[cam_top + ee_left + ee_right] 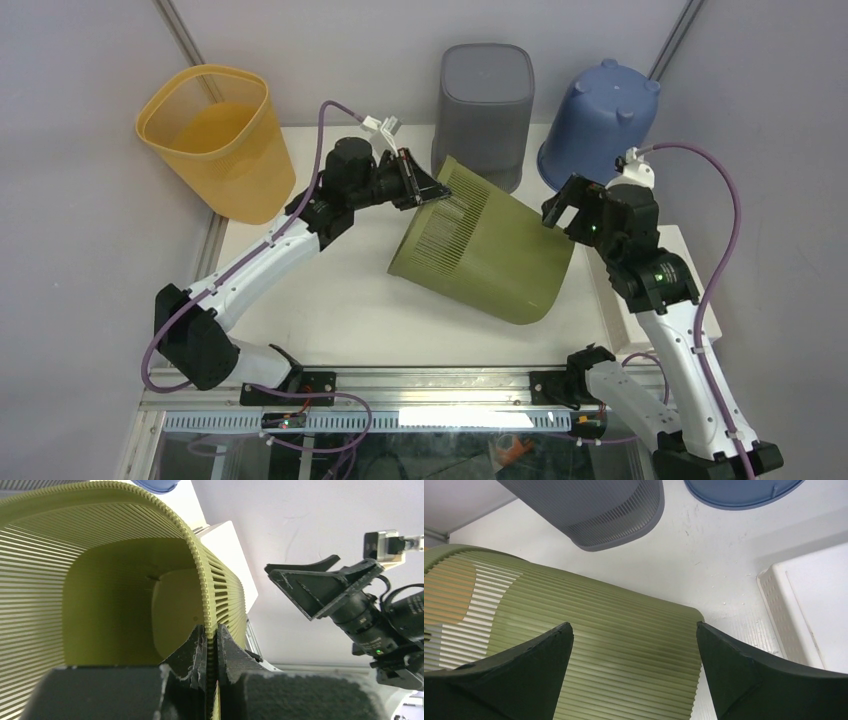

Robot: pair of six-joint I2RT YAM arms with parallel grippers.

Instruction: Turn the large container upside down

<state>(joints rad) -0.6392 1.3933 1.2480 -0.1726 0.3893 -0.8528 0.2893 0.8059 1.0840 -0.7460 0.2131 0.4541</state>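
The large container is an olive-green ribbed bin (pixel 480 250). It lies tilted on its side in the middle of the table, with its mouth toward the left arm and its base toward the right. My left gripper (pixel 425 185) is shut on the bin's upper rim; in the left wrist view the left gripper (pixel 210 635) pinches the ribbed rim (pixel 202 580), one finger inside and one outside. My right gripper (pixel 560 212) is open and empty, hovering just above the bin's base end. In the right wrist view the right gripper (pixel 632 626) has its jaws wide apart over the ribbed wall (pixel 614 610).
A yellow bin (pixel 215 135) leans at the back left. A grey bin (pixel 485 100) and a blue bin (pixel 600 115) stand upside down at the back. A white tray (pixel 809 615) sits at the table's right edge.
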